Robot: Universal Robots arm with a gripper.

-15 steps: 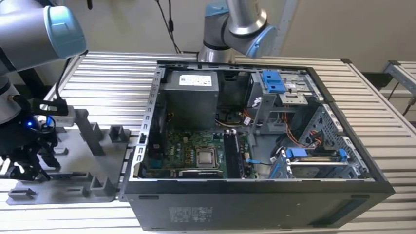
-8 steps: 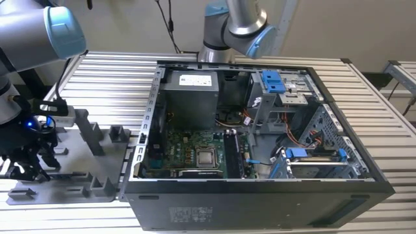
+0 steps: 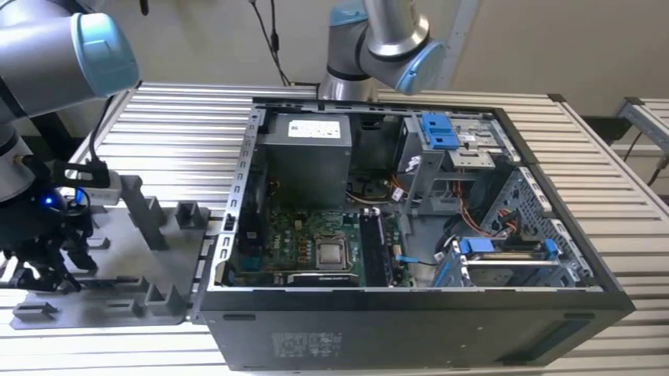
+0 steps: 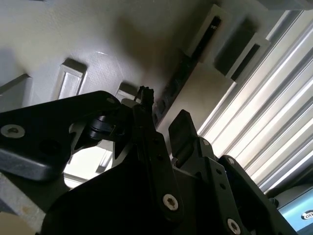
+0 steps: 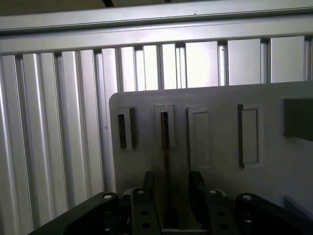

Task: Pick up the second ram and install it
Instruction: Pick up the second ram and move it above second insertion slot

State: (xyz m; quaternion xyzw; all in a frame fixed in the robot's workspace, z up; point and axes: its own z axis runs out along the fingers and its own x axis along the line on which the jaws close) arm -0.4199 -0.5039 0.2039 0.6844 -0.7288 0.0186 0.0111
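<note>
Hovering at the grey tray, the gripper has its fingers spread either side of the second ram standing in it.

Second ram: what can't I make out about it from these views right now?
Board faces of the second ram: edge-on in the first wrist view, just a thin line.
Its near end: first wrist view, lost in shadow inside the open claw.
Exterior view: too small to pick out near the grey tray.
</note>
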